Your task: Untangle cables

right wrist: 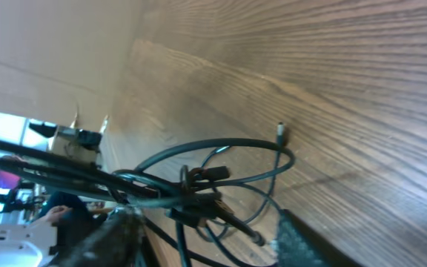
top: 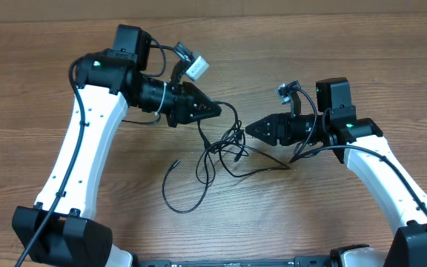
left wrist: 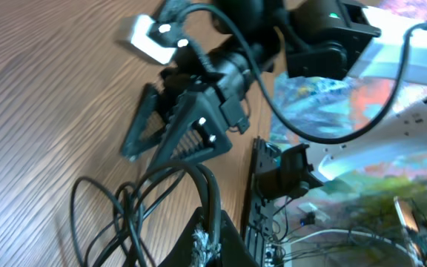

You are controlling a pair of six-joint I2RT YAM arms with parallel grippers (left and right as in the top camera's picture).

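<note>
The cables (top: 224, 144) are thin black cords tangled in the middle of the wooden table, with one loose loop (top: 187, 185) trailing toward the front. My left gripper (top: 217, 110) is at the tangle's upper left. In its wrist view the left gripper (left wrist: 212, 236) is shut on two cable strands (left wrist: 207, 189) that rise out of its tips. My right gripper (top: 249, 130) points at the tangle from the right. In the right wrist view, the right gripper (right wrist: 206, 245) is open, its fingers (right wrist: 310, 241) spread either side of the knotted cords (right wrist: 199, 196). A silvery plug tip (right wrist: 280, 132) lies on the wood beyond.
The table (top: 347, 44) is bare wood-grain around the tangle. Thicker black wires run along both white arms (top: 87, 148). A small white camera is mounted above the left wrist. The arm bases (top: 58, 237) stand at the front edge.
</note>
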